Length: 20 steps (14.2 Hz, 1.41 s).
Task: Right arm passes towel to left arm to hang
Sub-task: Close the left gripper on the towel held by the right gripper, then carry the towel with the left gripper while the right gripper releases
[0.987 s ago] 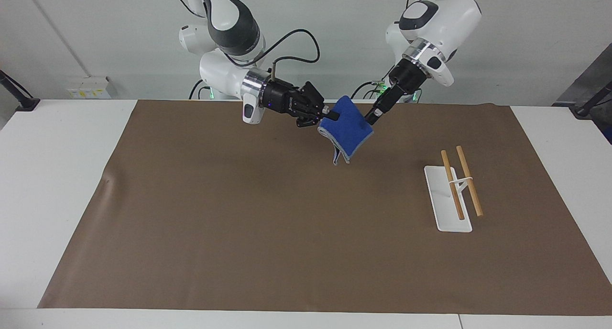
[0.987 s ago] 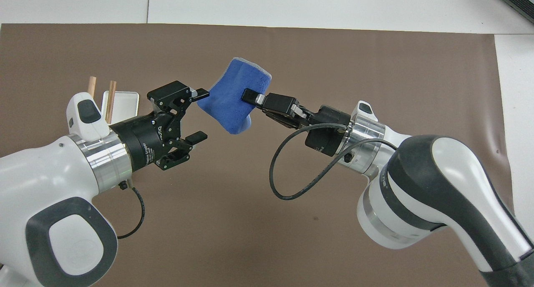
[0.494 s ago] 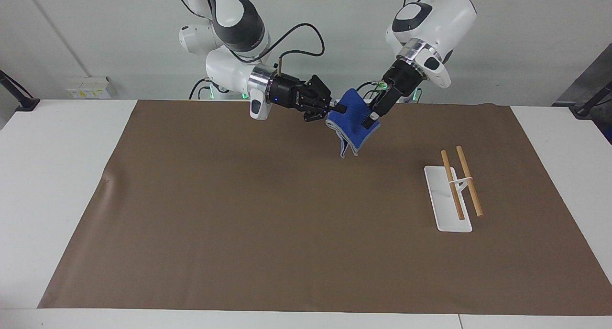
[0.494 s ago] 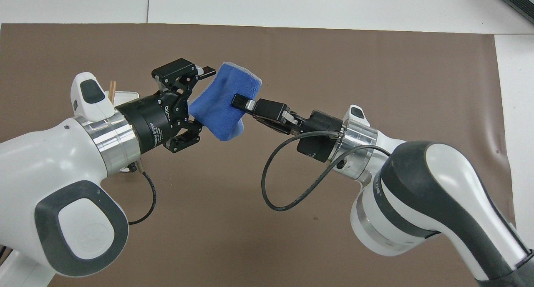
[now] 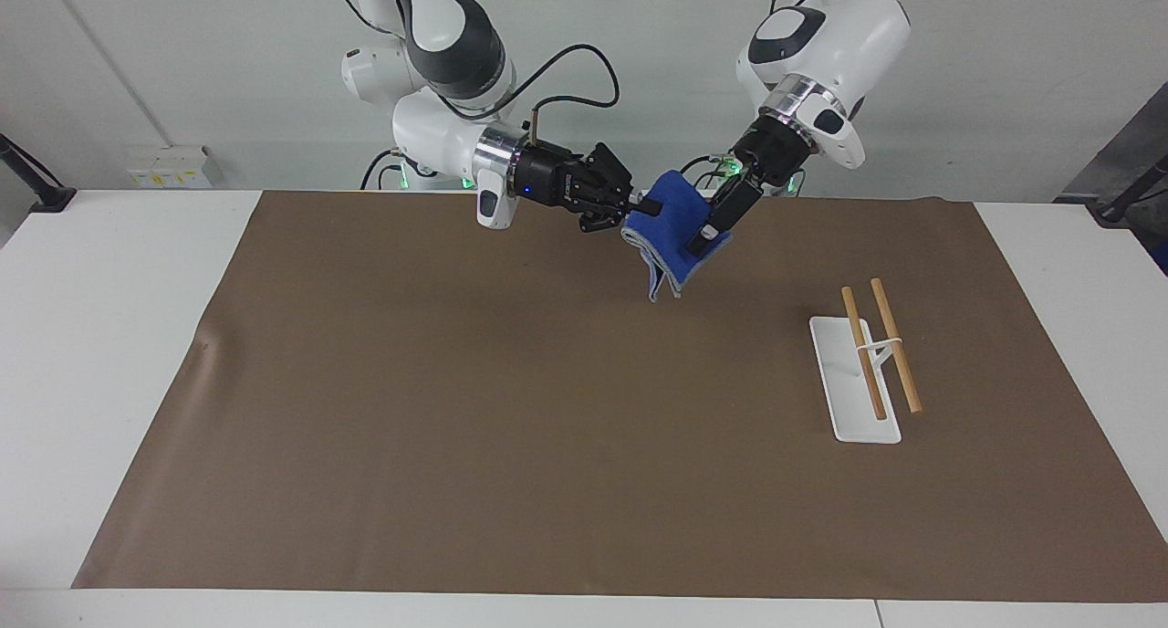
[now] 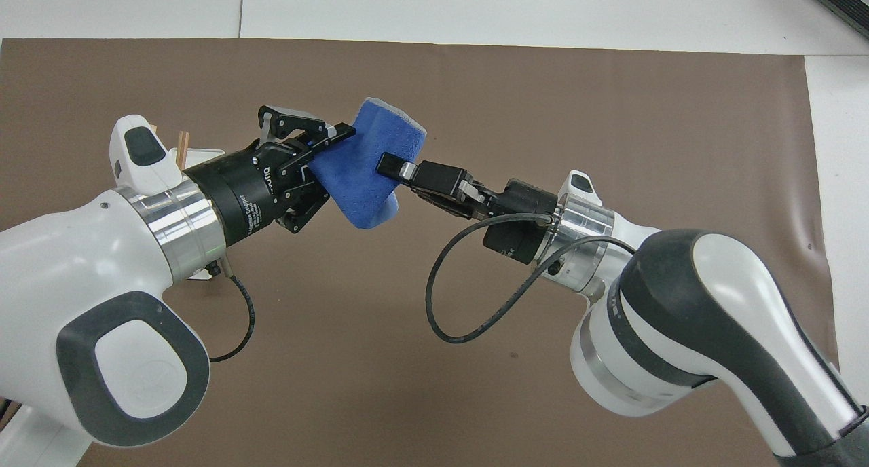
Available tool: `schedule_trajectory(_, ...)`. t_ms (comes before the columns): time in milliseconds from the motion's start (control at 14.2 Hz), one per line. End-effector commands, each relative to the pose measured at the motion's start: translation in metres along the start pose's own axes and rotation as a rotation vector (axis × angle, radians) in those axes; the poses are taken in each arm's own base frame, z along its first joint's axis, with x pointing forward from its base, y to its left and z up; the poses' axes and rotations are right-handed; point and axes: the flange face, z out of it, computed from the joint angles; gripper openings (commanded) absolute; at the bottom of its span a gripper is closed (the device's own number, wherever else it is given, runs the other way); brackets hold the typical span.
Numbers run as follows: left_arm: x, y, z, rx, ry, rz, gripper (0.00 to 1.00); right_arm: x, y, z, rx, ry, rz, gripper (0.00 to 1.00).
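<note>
The blue towel (image 5: 673, 225) (image 6: 370, 178) hangs in the air between both grippers, over the middle part of the mat. My right gripper (image 5: 646, 210) (image 6: 387, 165) is shut on one side of it. My left gripper (image 5: 704, 235) (image 6: 333, 153) has come in from the rack's end and is closing on the towel's other edge; one finger (image 6: 341, 134) lies across the top of the cloth and the other is hidden under it. The towel's lower folds droop free below both grips.
A brown mat (image 5: 456, 382) covers most of the white table. The towel rack (image 5: 862, 363), a white base carrying two wooden bars, stands toward the left arm's end of the table; in the overhead view the left arm hides most of the rack (image 6: 182, 148).
Both grippers and the towel first shifted a little. The left gripper then slid its open fingers around the towel's edge and began closing on it. The right gripper kept its hold.
</note>
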Motion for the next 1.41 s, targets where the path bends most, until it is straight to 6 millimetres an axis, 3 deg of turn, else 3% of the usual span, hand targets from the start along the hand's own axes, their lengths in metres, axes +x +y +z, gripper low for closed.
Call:
schedule_trajectory(0, 0.002, 0.005, 0.002, -0.033, 0.011, -0.015, 0.0, -0.004, -0.002, -0.006, 0.011, 0.022, -0.011, 0.0)
schedule_trajectory(141, 0.004, 0.004, 0.002, -0.031, 0.013, -0.012, 0.0, -0.003, -0.001, -0.007, 0.008, 0.026, -0.009, 0.0)
schedule_trajectory(212, 0.004, 0.004, 0.001, -0.031, 0.014, -0.011, 0.0, -0.003, -0.002, -0.007, 0.005, 0.034, -0.004, 0.06)
schedule_trajectory(282, 0.005, 0.004, 0.002, -0.031, 0.015, -0.013, 0.0, 0.0, -0.003, -0.012, -0.018, 0.067, -0.001, 0.48)
schedule_trajectory(353, 0.006, 0.004, 0.001, -0.031, 0.017, -0.012, 0.0, 0.0, -0.009, -0.016, -0.052, 0.116, -0.006, 0.99)
schedule_trajectory(423, 0.008, 0.003, 0.001, -0.029, 0.019, -0.013, 0.0, -0.012, -0.013, -0.011, -0.088, 0.136, -0.016, 1.0)
schedule_trajectory(705, 0.015, -0.002, 0.001, -0.027, 0.034, -0.019, 0.0, -0.014, -0.012, -0.01, -0.184, 0.159, -0.093, 1.0)
schedule_trajectory(987, 0.036, -0.009, -0.004, -0.024, 0.068, -0.029, 0.0, 0.016, -0.009, -0.022, -0.339, 0.116, -0.217, 1.0)
schedule_trajectory(1058, 0.052, -0.012, -0.009, -0.026, 0.091, -0.051, 0.0, 0.024, -0.009, -0.026, -0.374, 0.093, -0.243, 1.0)
schedule_trajectory(1340, 0.084, -0.016, -0.02, -0.046, 0.151, -0.097, 0.0, 0.064, -0.001, -0.059, -0.546, -0.055, -0.329, 1.0)
